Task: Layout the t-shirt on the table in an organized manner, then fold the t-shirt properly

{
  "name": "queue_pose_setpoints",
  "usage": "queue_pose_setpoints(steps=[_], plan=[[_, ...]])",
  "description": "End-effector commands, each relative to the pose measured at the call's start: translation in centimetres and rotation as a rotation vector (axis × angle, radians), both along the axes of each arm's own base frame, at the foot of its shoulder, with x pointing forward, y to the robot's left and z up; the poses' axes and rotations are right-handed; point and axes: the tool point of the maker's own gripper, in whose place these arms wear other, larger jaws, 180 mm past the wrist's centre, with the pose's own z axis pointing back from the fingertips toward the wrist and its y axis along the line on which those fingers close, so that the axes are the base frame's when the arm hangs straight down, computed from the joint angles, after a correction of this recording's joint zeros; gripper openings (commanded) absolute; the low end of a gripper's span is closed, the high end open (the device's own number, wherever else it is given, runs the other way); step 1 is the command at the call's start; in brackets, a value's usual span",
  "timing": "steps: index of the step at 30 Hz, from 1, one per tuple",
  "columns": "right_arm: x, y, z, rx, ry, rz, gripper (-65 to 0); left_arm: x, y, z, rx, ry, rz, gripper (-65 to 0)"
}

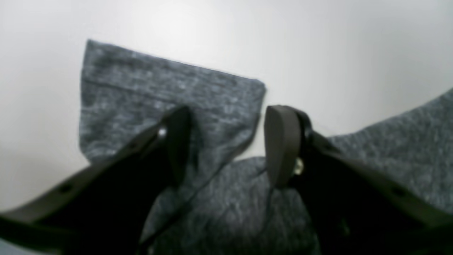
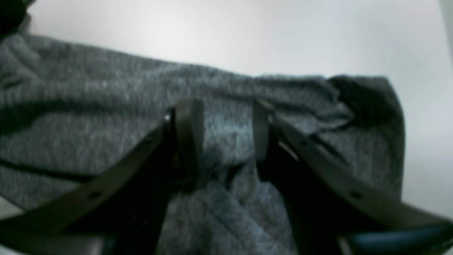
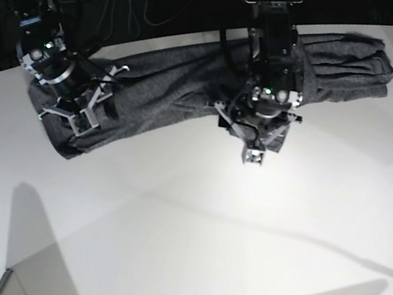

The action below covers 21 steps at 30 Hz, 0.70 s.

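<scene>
The t-shirt (image 3: 173, 91) lies lengthwise across the frame's top; the left gripper (image 1: 226, 145), jaws apart, straddles its sleeve; the right gripper (image 2: 226, 141) is apart over the fabric.

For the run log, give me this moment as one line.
t-shirt: long bundle on table | left hand: open over sleeve | right hand: fingers apart over the cloth, holding nothing

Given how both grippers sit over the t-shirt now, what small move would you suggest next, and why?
Probably close the left gripper on the sleeve flap: its jaws stand apart above the t-shirt, holding nothing. The right gripper has no cloth between its jaws.
</scene>
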Motion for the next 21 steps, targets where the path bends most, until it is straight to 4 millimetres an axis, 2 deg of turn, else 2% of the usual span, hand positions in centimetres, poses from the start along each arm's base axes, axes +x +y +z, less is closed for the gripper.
queue_pose_setpoints(steps=[1,5,9,16,18,21], plan=[[0.8,0.1,1.3,0.012,-0.052,0.008,-41.2,0.9,-0.3,0.8,-0.017,-0.032,0.0,-32.6],[0.8,0.0,1.3,0.01,-0.052,0.008,-41.2,0.6,-0.2,-0.1,-0.012,-0.006,-0.001,-32.8],[0.8,0.0,1.3,0.009,-0.052,0.009,-41.2,1.1,-0.3,0.2,-0.014,-0.015,-0.001,-34.6],[0.8,0.0,1.3,0.009,-0.052,0.009,-41.2,1.4,-0.2,0.7,-0.014,-0.029,0.001,-56.1],[0.8,0.0,1.3,0.009,-0.052,0.009,-41.2,1.5,-0.1,1.0,-0.013,-0.034,0.006,-64.1],[0.8,0.0,1.3,0.009,-0.052,0.009,-41.2,2.3,2.4,2.9,-0.022,-0.09,0.09,-64.2]])
